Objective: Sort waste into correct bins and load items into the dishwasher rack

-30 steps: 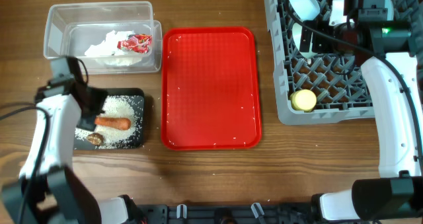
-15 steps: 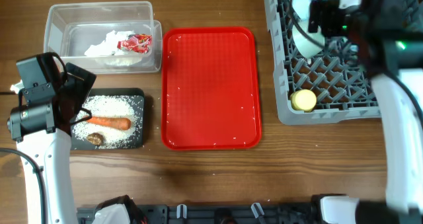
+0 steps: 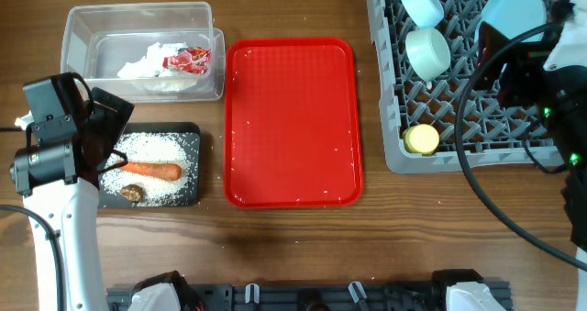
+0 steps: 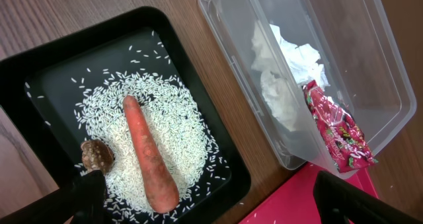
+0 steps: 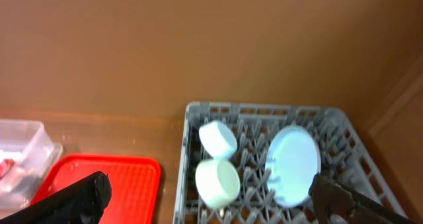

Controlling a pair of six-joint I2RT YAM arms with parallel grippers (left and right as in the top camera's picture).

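The clear box [image 3: 138, 22] holds the crumpled tissue [image 3: 145, 63] and red wrapper [image 3: 188, 61]. The black tray [image 3: 188, 132] holds rice [image 3: 160, 150], the carrot [image 3: 156, 171] and the brown lump [image 3: 131, 192]. My left gripper [image 3: 108, 135] is open and empty above the tray's left side; its wrist view shows the carrot [image 4: 149, 154], lump [image 4: 97, 154], tissue [image 4: 284, 72] and wrapper [image 4: 337, 131]. The grey rack [image 3: 390, 100] holds a light blue bowl [image 3: 422, 4], pale green bowl [image 3: 427, 52], light blue plate [image 3: 512, 13] and yellow cup [image 3: 422, 139]. My right gripper [image 3: 503, 63] is open and empty, high above the rack. The spoon is not visible.
The flat red serving tray [image 3: 292, 123] lies between the bins and the rack, with a few rice grains on it. The right wrist view shows the rack [image 5: 192, 158], both bowls and the plate [image 5: 293, 164] from above, with a brown wall behind.
My right arm has moved up and to the right over the rack, uncovering the plate and bowls. My left gripper rose off the black tray a second ago and has held still since.
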